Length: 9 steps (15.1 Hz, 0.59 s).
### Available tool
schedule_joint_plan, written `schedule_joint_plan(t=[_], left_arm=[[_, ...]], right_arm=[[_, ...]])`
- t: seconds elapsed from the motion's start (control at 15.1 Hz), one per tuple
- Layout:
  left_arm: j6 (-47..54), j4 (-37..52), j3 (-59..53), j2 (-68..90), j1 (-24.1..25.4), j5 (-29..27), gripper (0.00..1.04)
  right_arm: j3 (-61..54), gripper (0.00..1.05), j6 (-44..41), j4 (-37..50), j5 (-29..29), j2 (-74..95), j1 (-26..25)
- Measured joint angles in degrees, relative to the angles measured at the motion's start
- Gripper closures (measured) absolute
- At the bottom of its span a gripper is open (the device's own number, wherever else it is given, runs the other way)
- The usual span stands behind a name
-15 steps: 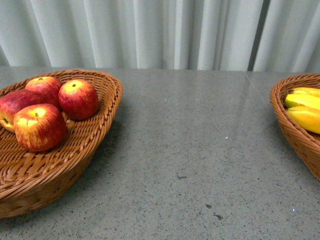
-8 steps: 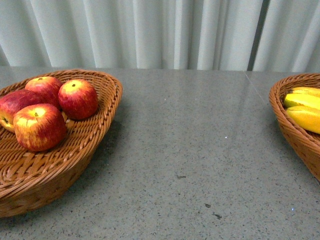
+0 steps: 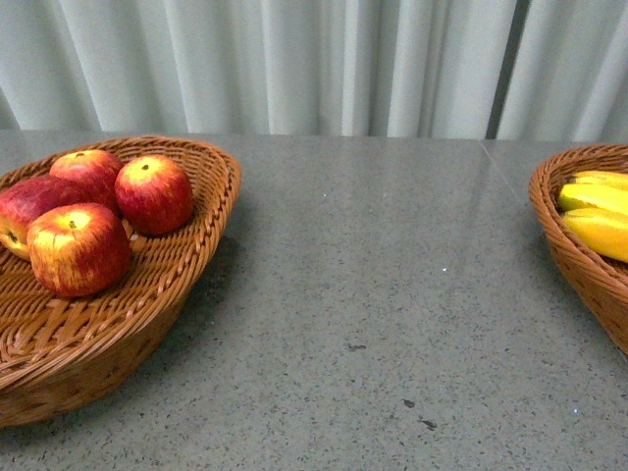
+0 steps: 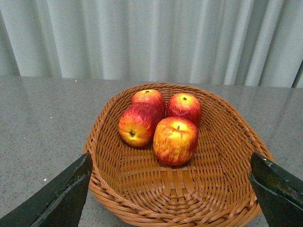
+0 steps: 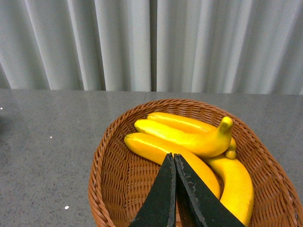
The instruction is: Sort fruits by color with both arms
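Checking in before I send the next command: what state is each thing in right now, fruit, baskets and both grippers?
Apples: four, all in the left basket.
Bananas: all in the right basket.
Table: no fruit on it.
Left gripper: open, holding nothing.
Right gripper: shut, holding nothing.

Almost nothing differs across front view. Left basket [image 3: 196, 255] and its apples [image 3: 154, 193] sit a hair further right in frame than a second ago. Right basket [image 3: 569, 255] rim edges slightly left since then, then back. Shift looks like small camera sway, not fruit moving within baskets.
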Motion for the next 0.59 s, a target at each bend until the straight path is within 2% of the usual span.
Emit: schedule_joint_plan(t=[0.59], left_arm=[[0.0, 0.0, 0.0, 0.0, 0.0, 0.0, 0.07]], right_arm=[[-4.2, 1.03, 0.0, -3.1, 0.0, -7.1, 0.0]])
